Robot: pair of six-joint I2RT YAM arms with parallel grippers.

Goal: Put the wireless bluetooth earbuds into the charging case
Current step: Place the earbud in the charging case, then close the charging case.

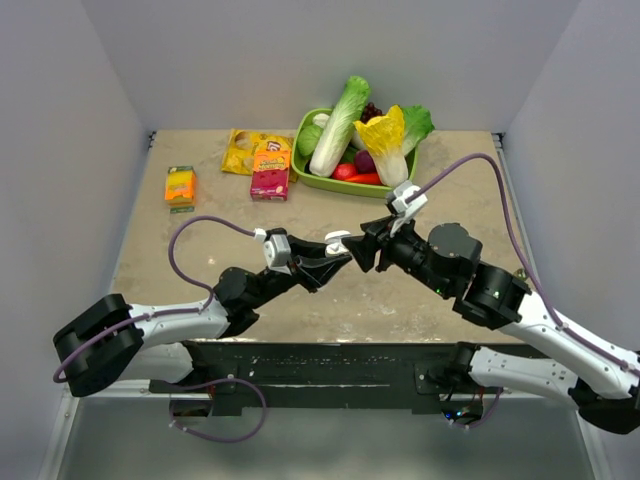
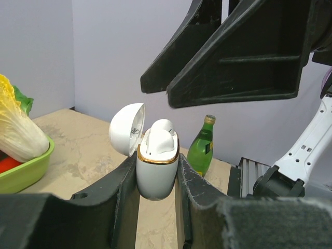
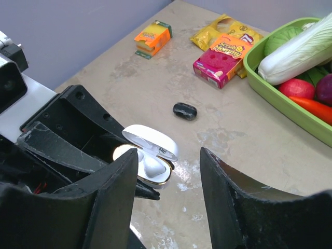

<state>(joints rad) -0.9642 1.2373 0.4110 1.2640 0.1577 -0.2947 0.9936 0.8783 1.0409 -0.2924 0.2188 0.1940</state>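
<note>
Case (image 2: 155, 176), hinged open with earbuds (image 2: 160, 137) seated inside, clamped upright in left gripper (image 1: 335, 256) over table (image 1: 150, 250) centre; right gripper (image 3: 168, 155), jaws apart and empty, just beside it at 3 o'clock.

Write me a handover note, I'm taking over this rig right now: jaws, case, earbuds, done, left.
Left gripper: jaws shut on the case, held upright, lid open.
Right gripper: jaws open, empty, close beside the case.
Earbuds: white tops show in the case.
Done: earbuds appear to be in.
Left: can't tell if fully seated; check, perhaps press down.
</note>
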